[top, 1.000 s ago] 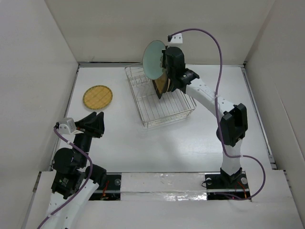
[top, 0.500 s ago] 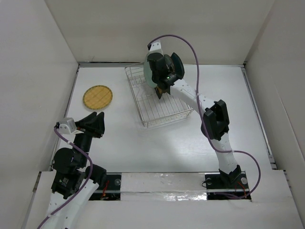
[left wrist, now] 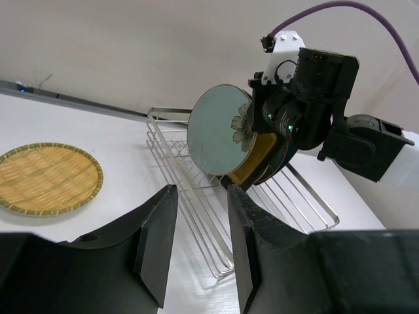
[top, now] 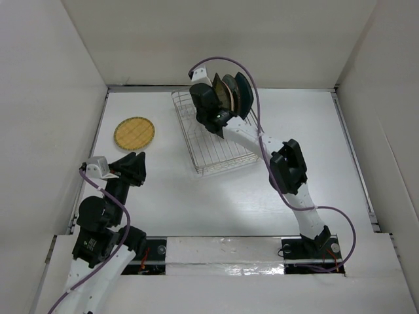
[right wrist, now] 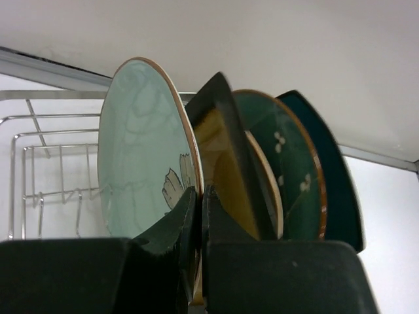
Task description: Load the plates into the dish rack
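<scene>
Right tool (right wrist: 200,196): pinched nearly closed on lower rim of pale green round plate (right wrist: 141,150), one finger on each face. Plate upright, edge-on from above, at far end of rectangular silver wire dish rack (top: 226,154). Cannot tell whether its bottom edge is seated between prongs or just above the wires. Flower motif right beside the pinch point, on the face of this plate.

Behind the held plate, going away from right tool, upright and close-packed in a row:
- amber black-rimmed square plate (right wrist: 226,163), just beside the green one
- cream round plate (right wrist: 270,183), only a thin rim sliver showing
- dark teal round plate with white motif (right wrist: 288,176)
- teal square plate (right wrist: 334,190), farthest back

Rack wires and short prongs in view to the left of right tool.

Left tool (left wrist: 201,196): partway open, medium gap, nothing between fingers. Hovering high over white surface (top: 196,203), well apart from rack.

Yellow checked round plate (top: 134,133): flat on surface, ahead and left of left tool, untouched, well apart from rack. Not yet loaded.

Rack, plate row and right tool all ahead and right of left tool, across open surface.
</scene>
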